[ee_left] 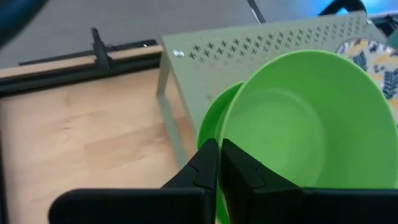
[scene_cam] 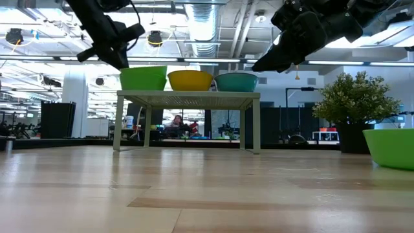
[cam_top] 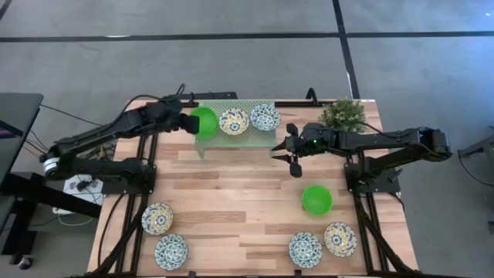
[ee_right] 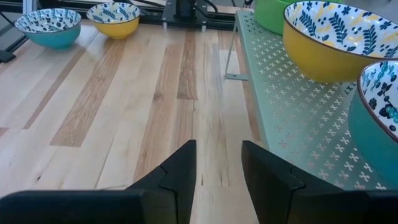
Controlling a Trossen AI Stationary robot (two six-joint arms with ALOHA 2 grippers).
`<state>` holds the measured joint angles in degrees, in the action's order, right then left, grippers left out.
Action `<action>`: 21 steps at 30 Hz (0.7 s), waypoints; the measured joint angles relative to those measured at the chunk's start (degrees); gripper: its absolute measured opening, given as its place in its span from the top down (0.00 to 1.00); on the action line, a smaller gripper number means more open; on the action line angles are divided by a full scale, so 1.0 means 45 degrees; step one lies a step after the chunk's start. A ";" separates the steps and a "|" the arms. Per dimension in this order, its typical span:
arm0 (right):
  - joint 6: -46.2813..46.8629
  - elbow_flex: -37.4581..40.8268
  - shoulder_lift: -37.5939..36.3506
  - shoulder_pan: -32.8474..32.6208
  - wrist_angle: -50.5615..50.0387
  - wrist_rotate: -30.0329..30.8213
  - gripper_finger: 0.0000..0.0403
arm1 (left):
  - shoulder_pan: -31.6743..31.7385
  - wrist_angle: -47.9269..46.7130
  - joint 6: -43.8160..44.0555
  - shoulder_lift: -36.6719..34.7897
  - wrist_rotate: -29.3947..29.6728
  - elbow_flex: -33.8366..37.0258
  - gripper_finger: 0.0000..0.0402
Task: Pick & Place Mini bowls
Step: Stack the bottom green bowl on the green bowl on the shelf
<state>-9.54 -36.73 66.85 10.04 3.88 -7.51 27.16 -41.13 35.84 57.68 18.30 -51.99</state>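
A pale green mesh rack [cam_top: 248, 139] stands at the table's far side. On it sit a bright green mini bowl [cam_top: 206, 122], a yellow floral mini bowl [cam_top: 233, 121] and a blue floral mini bowl [cam_top: 265, 117]. My left gripper [ee_left: 219, 144] is shut on the green bowl at the rack's left end. The rim of a second green bowl [ee_left: 210, 121] shows just under it. My right gripper [cam_top: 292, 148] hangs open over the table, right of the rack, with nothing between its fingers. Another green mini bowl [cam_top: 316, 199] rests on the table's right half. My left gripper pinches the green bowl's rim [ee_left: 231, 127] on the side toward the table's left edge, one finger outside the wall and one inside. The fingers slant down from the left. In the low view the bowl [scene_cam: 143, 77] sits level at the rack's left end.
Two floral mini bowls [cam_top: 157, 218] [cam_top: 170, 251] sit near the front left corner and two more [cam_top: 306, 249] [cam_top: 340, 239] near the front right. A potted plant [cam_top: 343, 114] stands at the far right. Bare wood lies in the table's middle.
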 joint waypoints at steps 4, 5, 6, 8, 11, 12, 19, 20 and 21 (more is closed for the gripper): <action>0.0000 0.0000 0.0000 0.0000 0.0000 -0.0001 0.70 | 0.0001 0.0029 -0.0006 0.0233 -0.0086 0.0000 0.95; 0.0000 0.0000 0.0000 0.0000 0.0000 0.0001 0.70 | 0.0005 0.0073 -0.0002 0.0265 -0.0081 0.0000 0.95; 0.0000 0.0000 0.0000 0.0000 0.0000 -0.0001 0.70 | 0.0005 0.0115 -0.0018 0.0287 -0.0076 0.0000 0.94; 0.0000 0.0000 0.0000 0.0000 0.0000 0.0001 0.70 | 0.0005 0.0118 -0.0316 0.0305 -0.0076 0.0000 0.93; 0.0000 0.0000 0.0000 0.0000 0.0000 0.0001 0.70 | 0.0005 0.0205 -0.0542 0.0288 -0.0081 0.0000 0.91; 0.0000 -0.0001 0.0000 0.0000 0.0000 0.0001 0.70 | 0.0005 0.0250 -0.0546 0.0280 -0.0080 0.0000 0.91; -0.0005 -0.0002 0.0000 0.0000 0.0000 0.0004 0.70 | 0.0003 0.0809 -0.0579 0.0275 0.0317 0.0000 0.86; -0.0005 0.0000 0.0000 0.0000 0.0000 0.0001 0.70 | 0.0000 0.0814 -0.0579 0.0275 0.0317 0.0000 0.85; -0.0005 -0.0004 0.0000 0.0000 0.0000 0.0002 0.70 | 0.0000 0.0814 -0.0579 0.0275 0.0315 0.0000 0.85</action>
<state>-9.56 -36.75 66.85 10.04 3.88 -7.50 27.16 -37.47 33.23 58.92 19.72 -51.99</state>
